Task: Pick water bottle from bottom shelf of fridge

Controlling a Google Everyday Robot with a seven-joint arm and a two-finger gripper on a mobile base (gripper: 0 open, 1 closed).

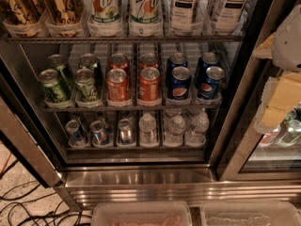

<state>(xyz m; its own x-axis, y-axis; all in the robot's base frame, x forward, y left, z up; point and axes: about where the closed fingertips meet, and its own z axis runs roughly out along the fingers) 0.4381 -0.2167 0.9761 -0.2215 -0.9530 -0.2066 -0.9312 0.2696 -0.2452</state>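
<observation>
Currently, the small clear ribbed plastic water bottle with white screw cap (148,128) stands upright, long axis vertical, cap up, in a clear plastic lane (148,144) on the dark wire bottom shelf (113,149), lower centre of the frame, inside the stainless-steel fridge (141,178). The cream, blocky hand (277,105) hangs at the right edge; its state cannot be told.

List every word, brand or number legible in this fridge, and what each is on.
"7UP": two green-and-white bottles, top rack.
"TEAS TEA": two white-labelled bottles, top rack.
Pepsi globe, no legible word: blue cans.
Too blurred: brown bottles, green cans, orange cans, silver-blue cans, and each water bottle on the bottom shelf.
The gripper, at the right edge outside the fridge, shows no text.
</observation>
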